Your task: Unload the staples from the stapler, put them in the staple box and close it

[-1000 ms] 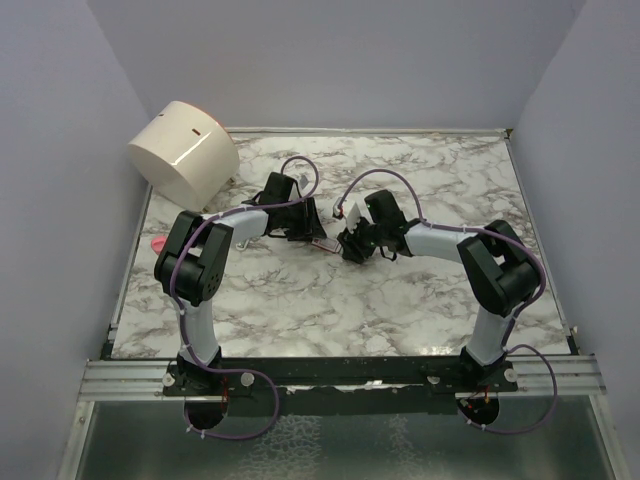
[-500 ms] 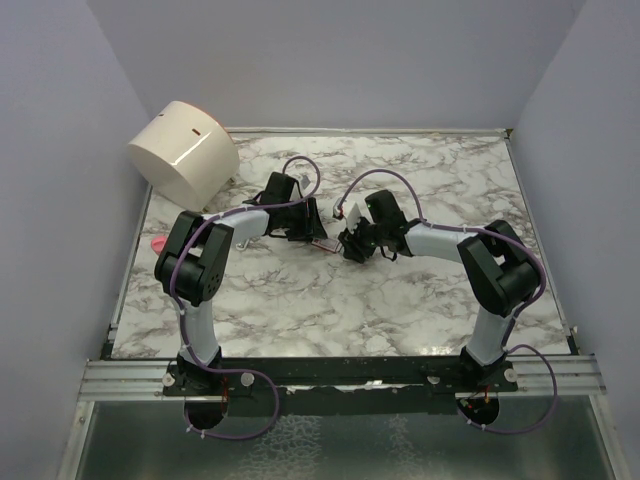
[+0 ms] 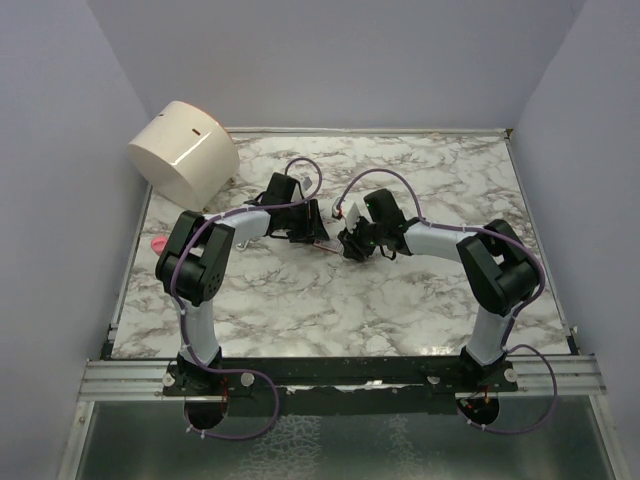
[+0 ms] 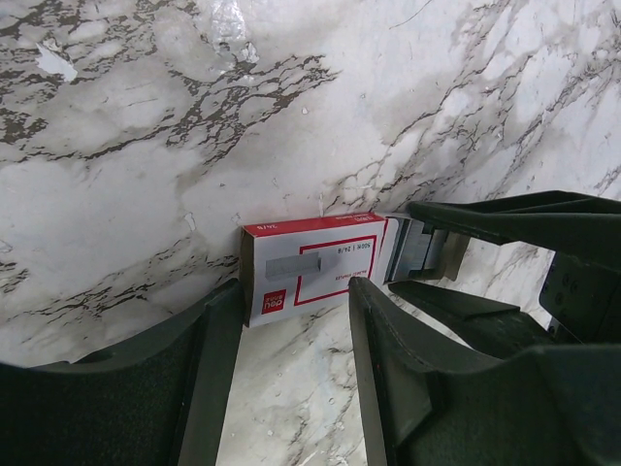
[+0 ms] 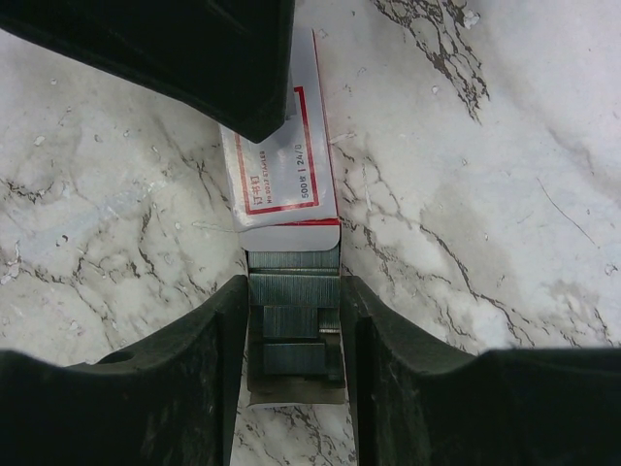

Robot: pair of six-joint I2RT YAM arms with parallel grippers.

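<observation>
At box (image 4: 315,262) mouth, your right gripper (image 5: 292,286) pinches tray (image 5: 291,393); left gripper (image 4: 296,291): hold unclear. Skewed pull could spill staples (image 5: 291,303).

My right gripper (image 5: 294,296) reaches in from 6 o'clock, its black fingers (image 5: 126,388) rising at 7 and 5 o'clock on either side of a grey cardboard tray of metal staples (image 5: 293,330). Both fingers look pressed against its sides. The tray slides out of a white-and-red cardboard staple box (image 5: 286,184) toward 6 o'clock (lettering unreadable). The left gripper's black finger (image 5: 194,49) covers the box's 11 o'clock corner, on the white grey-veined marble table (image 5: 466,194).
</observation>
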